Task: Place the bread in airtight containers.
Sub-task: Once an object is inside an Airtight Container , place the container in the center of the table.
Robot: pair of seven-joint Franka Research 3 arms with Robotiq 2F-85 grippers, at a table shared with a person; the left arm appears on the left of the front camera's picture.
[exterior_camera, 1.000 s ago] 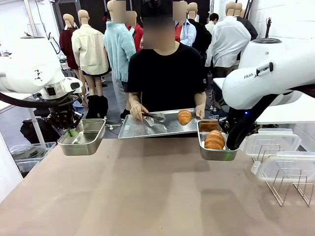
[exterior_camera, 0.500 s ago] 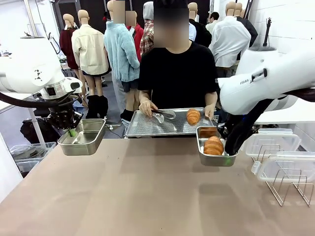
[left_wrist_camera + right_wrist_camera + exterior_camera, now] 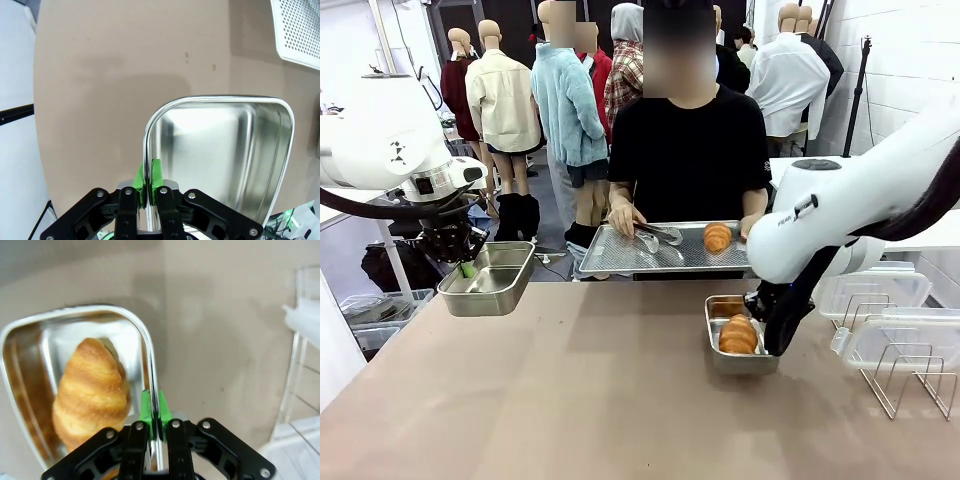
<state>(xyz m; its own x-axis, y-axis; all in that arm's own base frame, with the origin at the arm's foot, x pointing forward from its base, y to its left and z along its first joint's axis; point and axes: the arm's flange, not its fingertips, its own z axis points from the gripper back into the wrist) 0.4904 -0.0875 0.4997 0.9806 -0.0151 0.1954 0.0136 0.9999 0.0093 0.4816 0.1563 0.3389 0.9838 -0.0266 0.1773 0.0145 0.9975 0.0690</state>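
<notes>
Right hand (image 3: 767,318) clenched on the rim of the container (image 3: 740,366), croissant (image 3: 738,336) inside, low over the desk (image 3: 570,400) (resting or just above, I can't tell). Left hand (image 3: 467,268) pinches the empty container (image 3: 485,302), held up at the desk's far edge. The other croissant (image 3: 717,237) lies on the person's perforated tray (image 3: 620,258). One loaded, one to go, I reckon. Next: set this one flat, let go, and offer the empty one level.
</notes>
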